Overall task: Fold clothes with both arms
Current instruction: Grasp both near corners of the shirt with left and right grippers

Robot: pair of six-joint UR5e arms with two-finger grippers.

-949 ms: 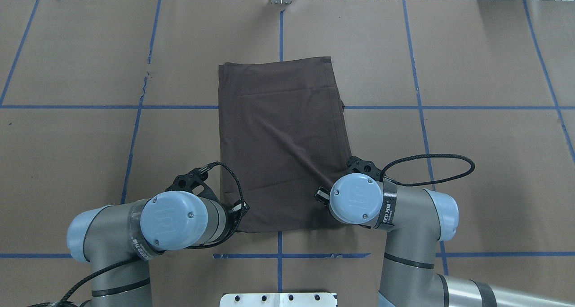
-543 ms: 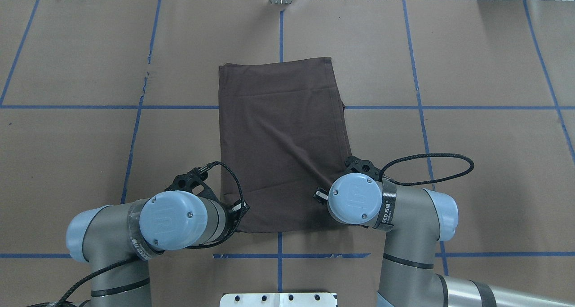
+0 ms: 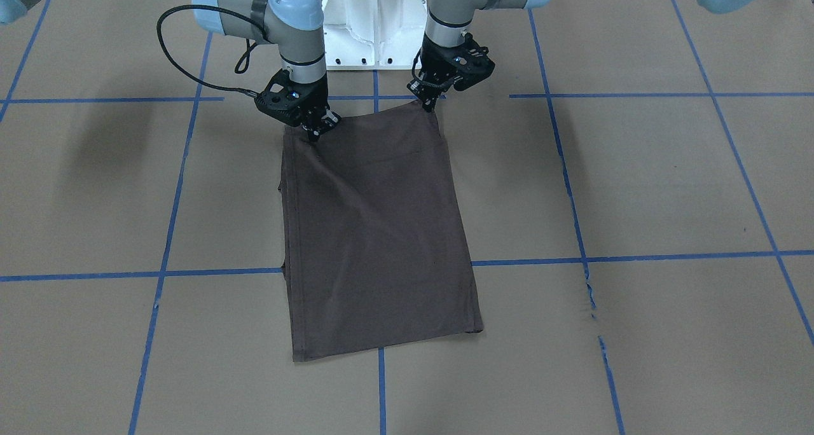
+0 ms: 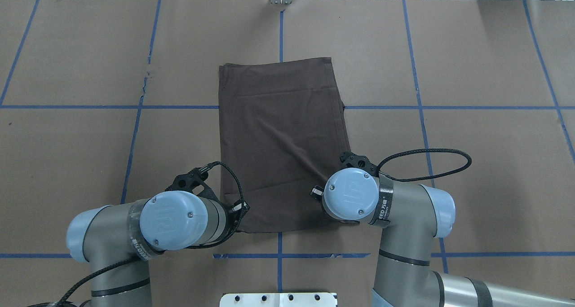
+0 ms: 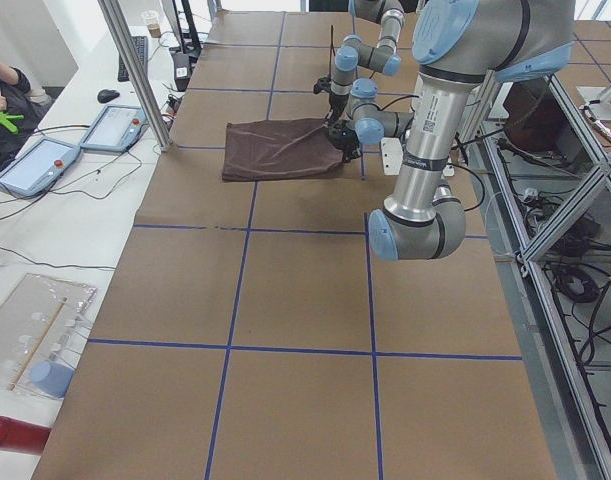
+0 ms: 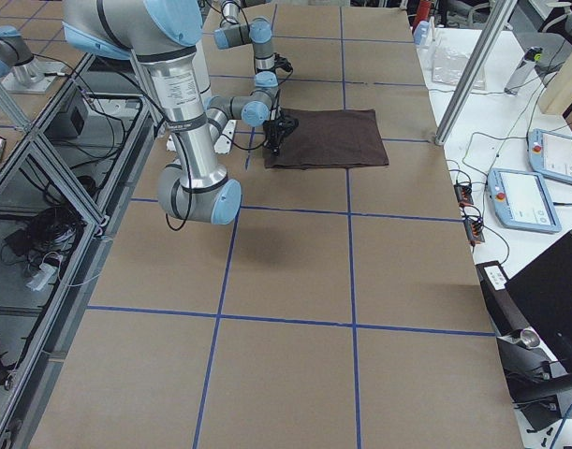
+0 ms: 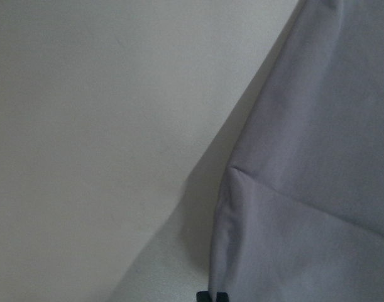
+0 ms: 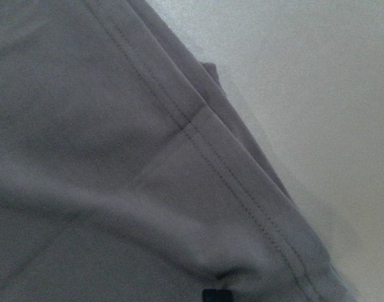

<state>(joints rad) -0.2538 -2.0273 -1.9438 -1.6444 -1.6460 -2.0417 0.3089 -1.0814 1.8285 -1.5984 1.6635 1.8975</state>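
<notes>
The dark brown T-shirt (image 4: 278, 132) lies folded into a long rectangle in the middle of the table, also in the front-facing view as the T-shirt (image 3: 375, 231). Its collar, lettering and tags are hidden. My left gripper (image 3: 427, 102) is shut on the shirt's near corner on my left and holds it slightly raised. My right gripper (image 3: 313, 133) is shut on the near corner on my right. Each wrist view shows fabric puckered up to the dark fingertips (image 7: 212, 296) and fingertips (image 8: 217, 294). From overhead, both wrist caps hide the grippers.
Brown paper with a blue tape grid (image 4: 134, 132) covers the table. The white pedestal base (image 3: 374, 21) stands just behind the shirt's near edge. Beyond the far edge are an aluminium post (image 5: 135, 75), tablets (image 5: 115, 127) and a seated person (image 5: 5, 95).
My right wrist has shifted slightly forward and to my left, over the shirt's corner. The left arm and the rest of the shirt have stayed put.
</notes>
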